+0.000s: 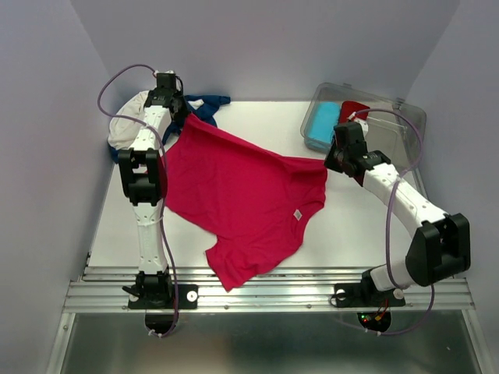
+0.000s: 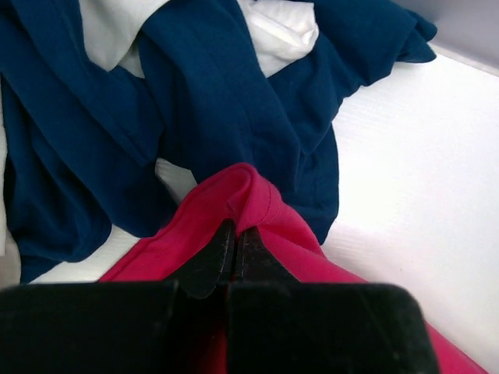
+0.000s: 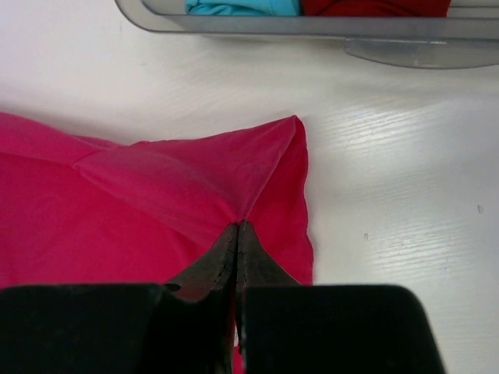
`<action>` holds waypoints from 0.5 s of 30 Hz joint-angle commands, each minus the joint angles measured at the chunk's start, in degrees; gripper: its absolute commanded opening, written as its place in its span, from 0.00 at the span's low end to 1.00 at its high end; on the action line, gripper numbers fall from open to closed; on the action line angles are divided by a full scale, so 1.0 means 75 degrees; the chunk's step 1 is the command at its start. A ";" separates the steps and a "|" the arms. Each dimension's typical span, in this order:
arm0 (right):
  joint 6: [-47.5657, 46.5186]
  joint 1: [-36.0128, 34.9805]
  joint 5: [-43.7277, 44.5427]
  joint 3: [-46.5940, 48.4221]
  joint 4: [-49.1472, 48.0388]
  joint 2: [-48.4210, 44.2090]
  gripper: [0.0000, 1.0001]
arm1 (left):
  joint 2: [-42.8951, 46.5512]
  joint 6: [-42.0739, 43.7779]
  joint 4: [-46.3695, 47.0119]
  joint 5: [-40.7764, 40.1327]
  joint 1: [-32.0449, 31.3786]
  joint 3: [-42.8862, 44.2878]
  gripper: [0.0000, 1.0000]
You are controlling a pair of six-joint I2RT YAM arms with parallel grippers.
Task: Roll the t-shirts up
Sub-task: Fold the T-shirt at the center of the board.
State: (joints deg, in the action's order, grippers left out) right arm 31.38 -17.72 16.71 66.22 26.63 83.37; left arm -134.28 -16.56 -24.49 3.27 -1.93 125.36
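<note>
**Both jaws pinched shut on the pink-red tee**

My left jaws are closed tight on a bunched fold of the pink-red t-shirt [image 2: 253,206], at its far left corner. Just beyond those jaws the navy t-shirt [image 2: 218,101] lies in a crumpled heap, touching the pink-red cloth. The cream-white t-shirt [image 2: 284,31] shows through gaps in the navy folds, farther out from the jaws. To the right of the left jaws the white desk [image 2: 421,156] shows.

Between my two sets of jaws the pink-red t-shirt lies spread and mostly flat. Its far edge runs from one grip to the other, and the rest of the cloth reaches back toward my bases. A small white label [image 1: 297,215] sits on the cloth on the near side of my right jaws, closer to them than to the left ones.

My right jaws are shut on the shirt's right corner, where the cloth draws up into a peaked fold just ahead of the tips. Beyond the right jaws, apart from the shirt, a clear bin [image 3: 312,26] stands on the desk. In it the light-blue roll [image 3: 242,6] lies to the left of the darker red roll [image 3: 374,6].
</note>
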 commanded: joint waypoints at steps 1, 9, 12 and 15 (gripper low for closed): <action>0.0059 -0.0169 -0.0552 -0.0344 -0.0211 -0.0721 0.01 | 0.0841 0.0215 -0.0156 -0.0166 0.0199 -0.0121 0.00; 0.0082 -0.0813 -0.0658 -0.0614 0.0023 -0.1342 0.01 | 0.1005 0.0344 -0.0414 -0.0354 0.0199 -0.0250 0.00; 0.0071 -0.1233 -0.0553 -0.0672 0.0128 -0.1413 0.01 | 0.1029 0.0368 -0.0461 -0.0354 0.0199 -0.0332 0.00; 0.0070 -0.1493 -0.0377 -0.0754 0.0257 -0.1448 0.01 | 0.1040 0.0414 -0.0543 -0.0658 0.0199 -0.0390 0.00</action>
State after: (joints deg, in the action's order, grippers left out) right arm 31.77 -26.72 12.69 61.39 27.18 74.00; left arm -131.48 -15.00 -27.86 1.32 -0.69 123.39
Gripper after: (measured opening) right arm 0.019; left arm 0.037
